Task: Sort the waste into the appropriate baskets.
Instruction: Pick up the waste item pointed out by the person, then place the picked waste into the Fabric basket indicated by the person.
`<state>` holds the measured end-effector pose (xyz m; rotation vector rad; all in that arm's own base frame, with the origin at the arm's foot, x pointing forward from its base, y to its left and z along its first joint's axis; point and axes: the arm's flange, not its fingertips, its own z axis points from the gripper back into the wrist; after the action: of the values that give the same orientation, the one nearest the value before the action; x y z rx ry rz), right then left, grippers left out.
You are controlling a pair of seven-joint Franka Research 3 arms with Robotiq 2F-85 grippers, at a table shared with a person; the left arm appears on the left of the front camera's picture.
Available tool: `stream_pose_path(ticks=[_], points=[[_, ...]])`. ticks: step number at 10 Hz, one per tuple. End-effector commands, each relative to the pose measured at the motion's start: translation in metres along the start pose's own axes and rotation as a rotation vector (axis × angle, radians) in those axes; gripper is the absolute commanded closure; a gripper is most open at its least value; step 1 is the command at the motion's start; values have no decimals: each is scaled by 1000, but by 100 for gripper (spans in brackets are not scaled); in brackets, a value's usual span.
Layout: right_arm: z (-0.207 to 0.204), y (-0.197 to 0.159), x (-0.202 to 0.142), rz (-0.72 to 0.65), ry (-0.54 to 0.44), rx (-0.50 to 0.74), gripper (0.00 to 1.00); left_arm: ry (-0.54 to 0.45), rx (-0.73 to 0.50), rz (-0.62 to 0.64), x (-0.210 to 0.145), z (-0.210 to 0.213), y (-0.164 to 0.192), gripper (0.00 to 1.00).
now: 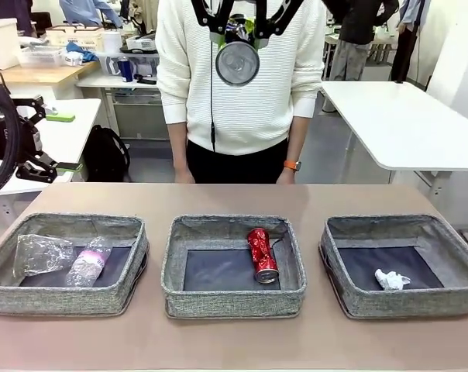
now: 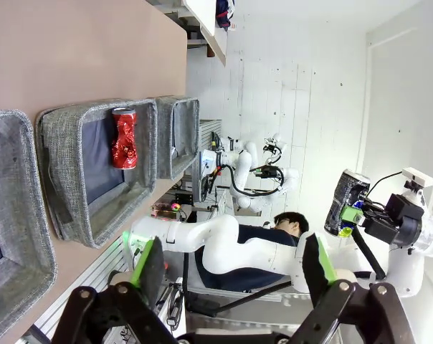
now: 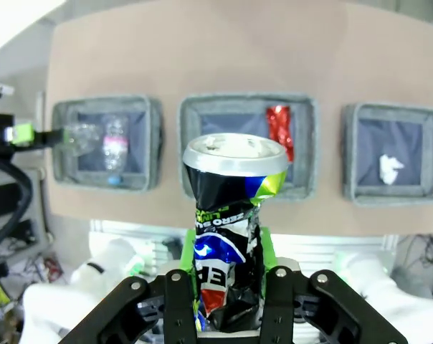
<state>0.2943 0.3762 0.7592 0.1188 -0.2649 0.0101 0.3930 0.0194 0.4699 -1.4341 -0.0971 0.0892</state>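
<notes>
So the right gripper (image 3: 227,304) has its jaws clamped on a crumpled dark printed can (image 3: 231,215), silver end pointing away from the wrist. In the front view that same can (image 1: 237,62) hangs high up in front of the person's white sweater (image 1: 242,85), well above the tabletop (image 1: 234,198).

Far beyond those jaws, three grey baskets sit in a row. The middle basket (image 1: 234,267) has the red metal can (image 1: 262,254) lying in it, dented, by the far right corner. The left basket (image 1: 67,263) holds the clear plastic cup (image 1: 40,254) and, just beside it, the small bottle with the pink label (image 1: 89,266). The right basket (image 1: 400,263) has the little white paper wad (image 1: 391,280) on its dark bottom.

The left gripper (image 2: 231,276) has its jaws wide apart with nothing between them, off to the side of the tabletop, well apart from the baskets. Past its fingertips you can see the right arm holding the can up.
</notes>
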Motion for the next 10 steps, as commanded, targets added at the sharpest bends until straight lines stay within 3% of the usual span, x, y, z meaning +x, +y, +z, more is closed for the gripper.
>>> stream_pose_path(ticks=[1,10], points=[[-1,-3,-3,5,0,-1,63,-13,-10,-3,-2,-2,-2,0],[-1,-3,-3,5,0,-1,63,-13,-10,-3,-2,-2,-2,0]])
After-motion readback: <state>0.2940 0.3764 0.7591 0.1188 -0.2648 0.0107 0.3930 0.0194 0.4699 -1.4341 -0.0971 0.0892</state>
